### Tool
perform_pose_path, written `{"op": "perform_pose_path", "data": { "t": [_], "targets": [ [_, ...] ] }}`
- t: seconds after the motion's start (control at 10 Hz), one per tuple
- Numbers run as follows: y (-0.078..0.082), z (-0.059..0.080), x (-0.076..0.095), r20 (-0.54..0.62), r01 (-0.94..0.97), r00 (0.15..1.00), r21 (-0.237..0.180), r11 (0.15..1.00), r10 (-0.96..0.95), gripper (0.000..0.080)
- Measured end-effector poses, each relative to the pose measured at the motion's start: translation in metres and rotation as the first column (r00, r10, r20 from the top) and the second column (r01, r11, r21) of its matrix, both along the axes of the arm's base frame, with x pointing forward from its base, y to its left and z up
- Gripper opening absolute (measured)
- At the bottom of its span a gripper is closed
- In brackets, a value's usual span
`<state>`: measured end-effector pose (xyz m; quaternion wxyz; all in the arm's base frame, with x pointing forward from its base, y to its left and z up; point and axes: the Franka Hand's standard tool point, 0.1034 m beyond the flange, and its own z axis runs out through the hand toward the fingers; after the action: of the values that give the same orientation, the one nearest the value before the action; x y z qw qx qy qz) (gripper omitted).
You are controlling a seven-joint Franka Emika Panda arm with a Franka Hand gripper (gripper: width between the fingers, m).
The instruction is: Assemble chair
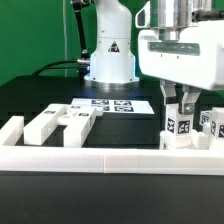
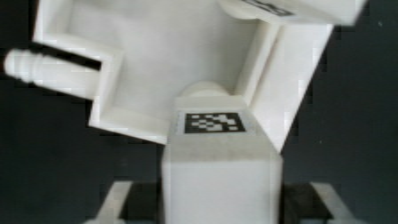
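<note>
In the exterior view my gripper (image 1: 178,118) hangs at the right, shut on an upright white chair post (image 1: 180,132) with a black-and-white tag on its face. The post's foot rests on a bigger white chair piece just behind the front rail. In the wrist view the same post (image 2: 217,150) runs out from between my fingers (image 2: 125,200), its tag facing the camera. Under its end lies that bigger white chair piece (image 2: 169,60) with a round peg (image 2: 39,66) sticking out of its side. Other loose white chair pieces (image 1: 45,125) (image 1: 76,118) lie at the exterior view's left.
A long low white border rail (image 1: 110,160) runs along the front of the table. The marker board (image 1: 115,103) lies flat mid-table before the robot base (image 1: 108,60). Another tagged white block (image 1: 212,124) stands right of the held post.
</note>
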<state>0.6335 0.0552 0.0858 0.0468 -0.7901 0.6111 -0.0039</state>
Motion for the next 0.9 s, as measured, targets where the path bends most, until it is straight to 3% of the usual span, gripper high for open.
{"op": "perform_pose_path", "data": {
  "t": [0.4, 0.9],
  "targets": [
    [0.0022, -0.0004, 0.0001, -0.024, 0.300, 0.954, 0.022, 0.954, -0.300, 0.0289],
    [0.0036, -0.0007, 0.0006, -0.048, 0.504, 0.863, 0.042, 0.863, -0.502, 0.0289]
  ]
}}
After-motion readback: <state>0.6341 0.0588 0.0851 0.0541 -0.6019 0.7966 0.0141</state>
